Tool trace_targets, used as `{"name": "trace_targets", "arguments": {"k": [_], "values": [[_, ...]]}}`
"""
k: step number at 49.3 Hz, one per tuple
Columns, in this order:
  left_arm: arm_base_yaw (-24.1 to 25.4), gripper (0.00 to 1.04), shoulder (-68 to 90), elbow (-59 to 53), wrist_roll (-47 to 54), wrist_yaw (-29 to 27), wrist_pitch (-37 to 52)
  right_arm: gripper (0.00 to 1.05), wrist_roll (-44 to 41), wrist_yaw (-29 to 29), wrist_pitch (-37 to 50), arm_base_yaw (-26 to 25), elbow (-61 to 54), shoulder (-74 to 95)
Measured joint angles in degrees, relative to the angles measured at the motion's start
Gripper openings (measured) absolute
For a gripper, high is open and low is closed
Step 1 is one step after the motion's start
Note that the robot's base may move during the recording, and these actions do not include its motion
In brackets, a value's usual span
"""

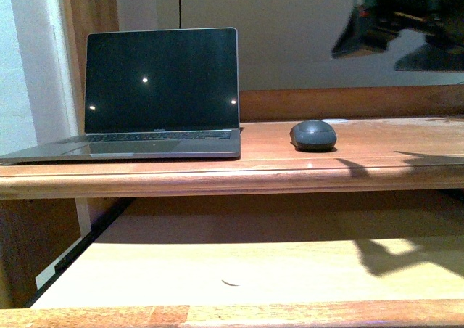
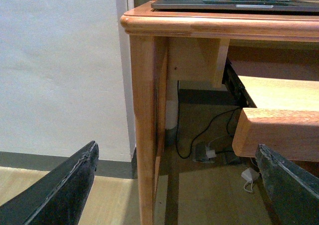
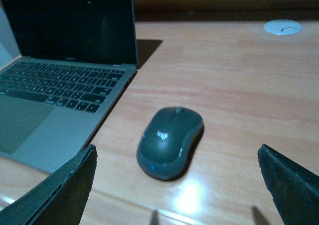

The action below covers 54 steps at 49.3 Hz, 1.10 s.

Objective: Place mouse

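The mouse [image 1: 313,135] lay flat on the wooden desk [image 1: 217,179], just off the right edge of the open laptop [image 1: 161,88] and nearer the desk's front edge than its back edge. The right gripper [image 3: 177,153] hung over it with its fingers [image 3: 65,190] spread wide and apart from the mouse, holding nothing. The left gripper [image 2: 175,146], equally spread and empty, sat low by the desk's left front leg [image 2: 144,135].

With the mouse resting free beside the laptop, the placing looked done or close to it. The pictures alone could not rule out a grasp yet to come. What seemed left was for the right arm to draw clear.

The desk top was glossy reddish wood that caught the lamp glare, with a small white disc [image 3: 282,27] near its back edge. A paler pull-out shelf [image 1: 217,263] stood extended beneath. A white wall [image 2: 60,60] flanked the desk, and cables [image 2: 209,135] trailed on the floor under it.
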Motion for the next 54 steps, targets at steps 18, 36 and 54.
{"name": "trace_targets", "arguments": {"k": [18,36,54], "values": [[0.0,0.97,0.0,0.0,0.0,0.0,0.0,0.97,-7.4,-35.2,5.6,-16.6,-24.8,-17.7],[0.0,0.97,0.0,0.0,0.0,0.0,0.0,0.97,-27.8,-59.9,-12.4,-27.7,-39.4,-27.0],[0.0,0.97,0.0,0.0,0.0,0.0,0.0,0.97,-40.3,-56.2,-16.8,-25.6,-45.2,-28.0]]}}
